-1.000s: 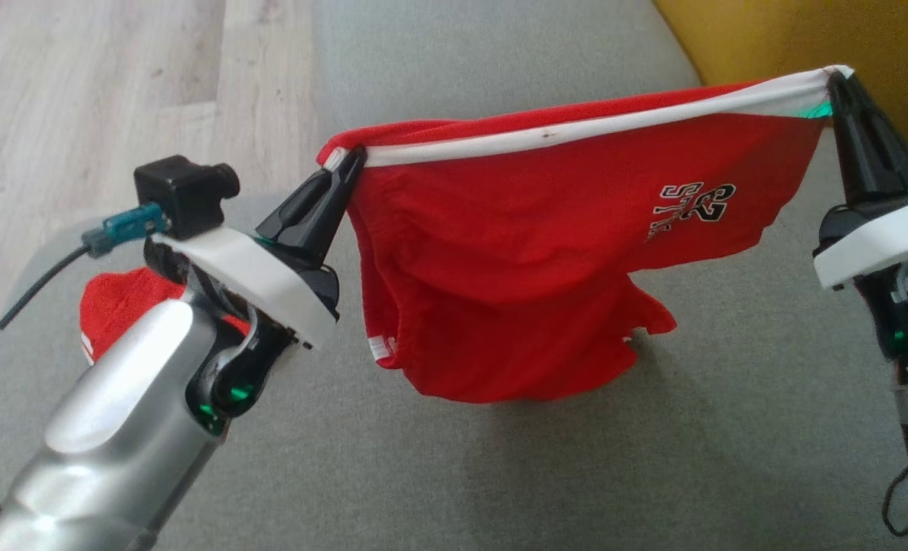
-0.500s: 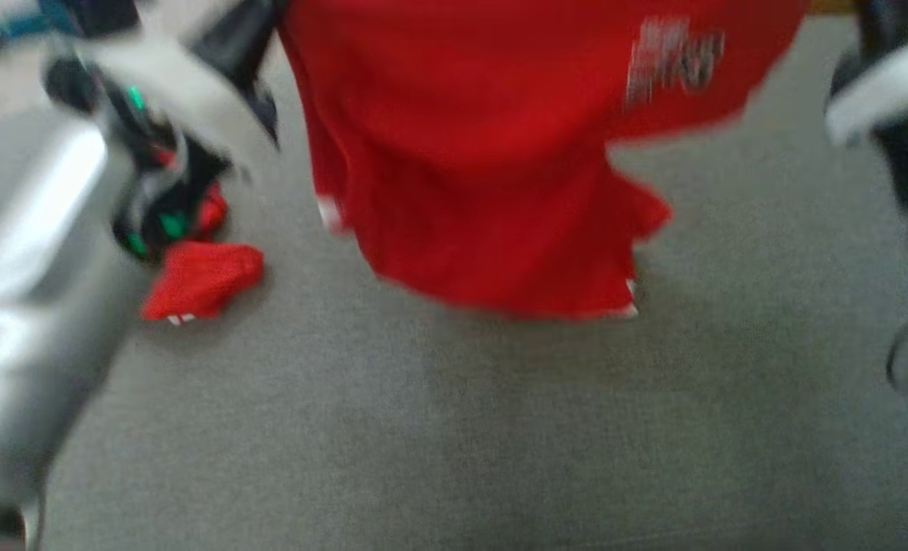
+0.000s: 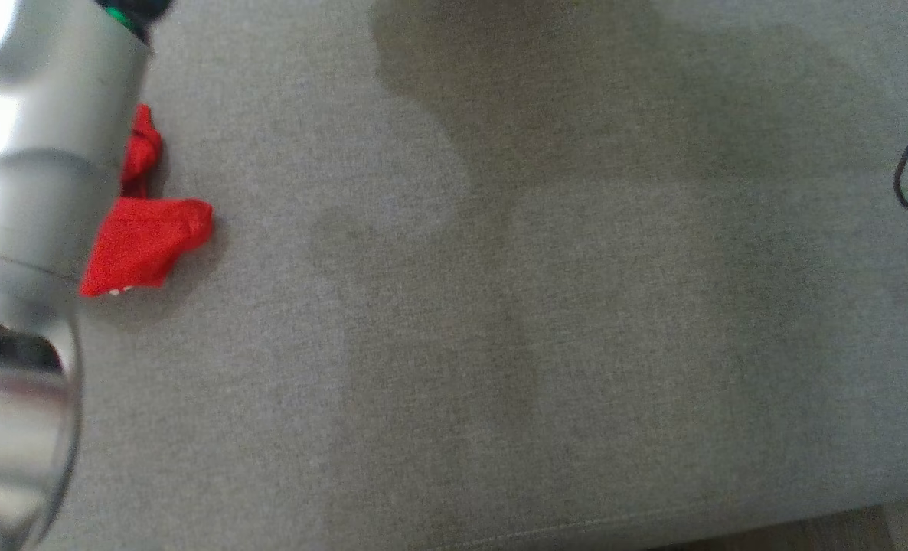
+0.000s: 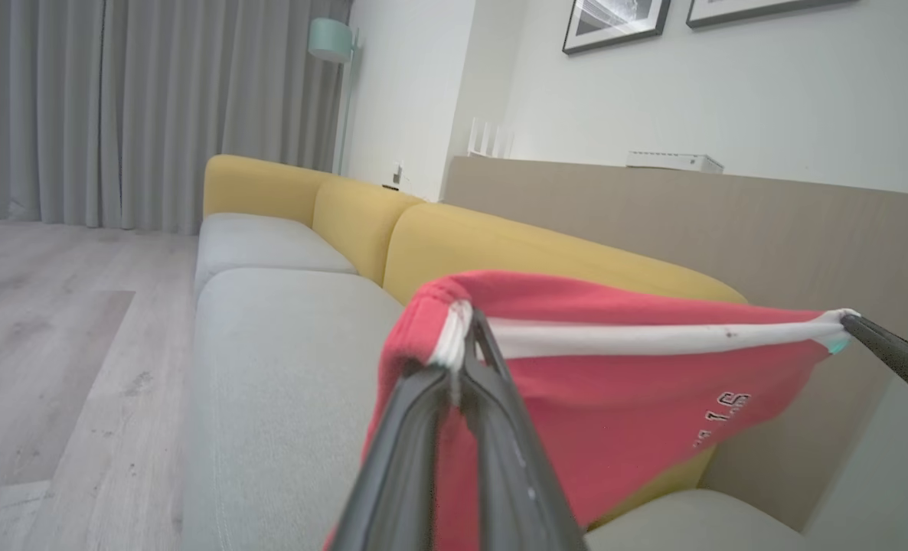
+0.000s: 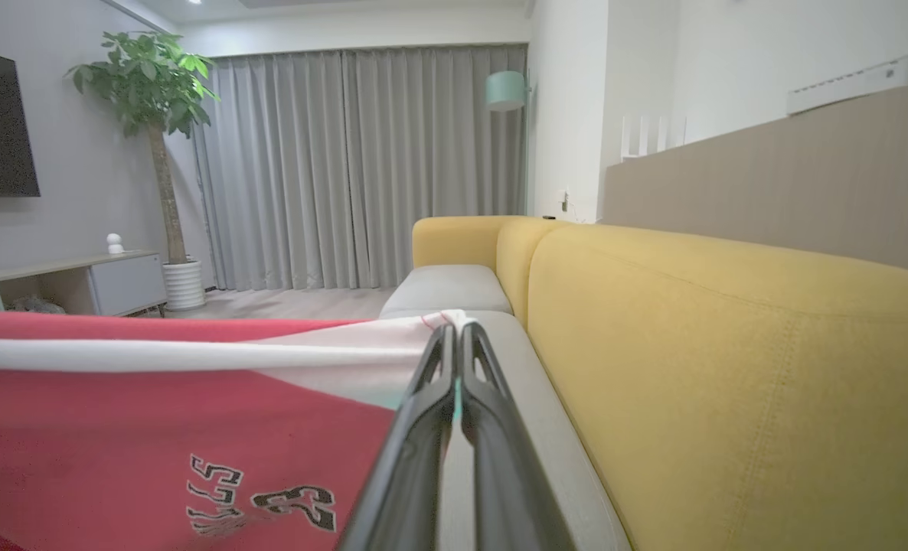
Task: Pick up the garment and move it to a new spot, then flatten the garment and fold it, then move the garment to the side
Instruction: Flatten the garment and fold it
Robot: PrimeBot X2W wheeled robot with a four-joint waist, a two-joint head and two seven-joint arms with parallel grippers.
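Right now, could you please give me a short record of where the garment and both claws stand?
item: red garment with printed lettering, held up over the sofa, stretched between both claws
left side: left claw shut on one end of the white band
right side: right claw shut on the other end
surface: grey seat, with yellow backrest behind
other: small red cloth lying on the seat beside the left forearm
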